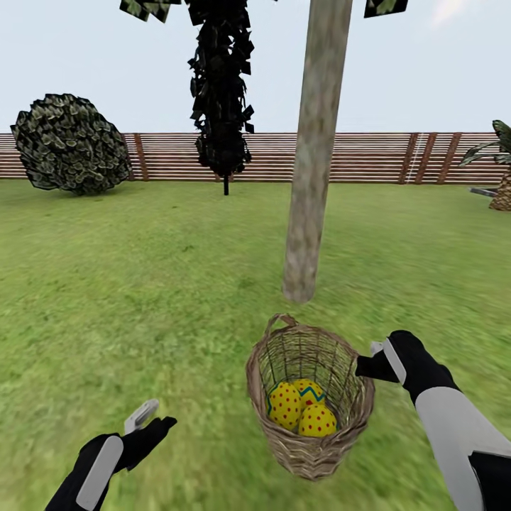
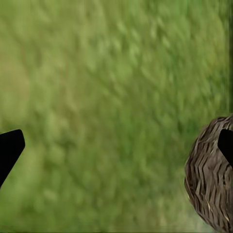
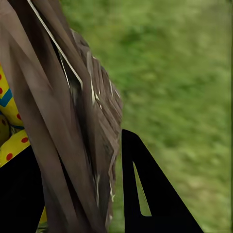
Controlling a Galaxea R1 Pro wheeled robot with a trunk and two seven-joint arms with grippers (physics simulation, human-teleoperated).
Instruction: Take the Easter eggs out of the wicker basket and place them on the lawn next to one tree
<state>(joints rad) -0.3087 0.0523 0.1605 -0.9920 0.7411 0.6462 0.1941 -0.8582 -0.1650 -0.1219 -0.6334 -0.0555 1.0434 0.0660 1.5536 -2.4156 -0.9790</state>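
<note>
The wicker basket is held above the lawn just in front of the thick pale trunk of the tree. Three yellow Easter eggs with red dots lie inside it. My right gripper is at the basket's right rim. In the right wrist view the gripper straddles the basket wall, one finger inside beside an egg, the other outside, closed on the weave. My left gripper hovers open over grass left of the basket, its fingertips wide apart.
A round dark bush sits at the far left and a slim dark tree at the back, both before the slatted wooden fence. A palm-like plant stands at the right edge. Open grass spreads to the left.
</note>
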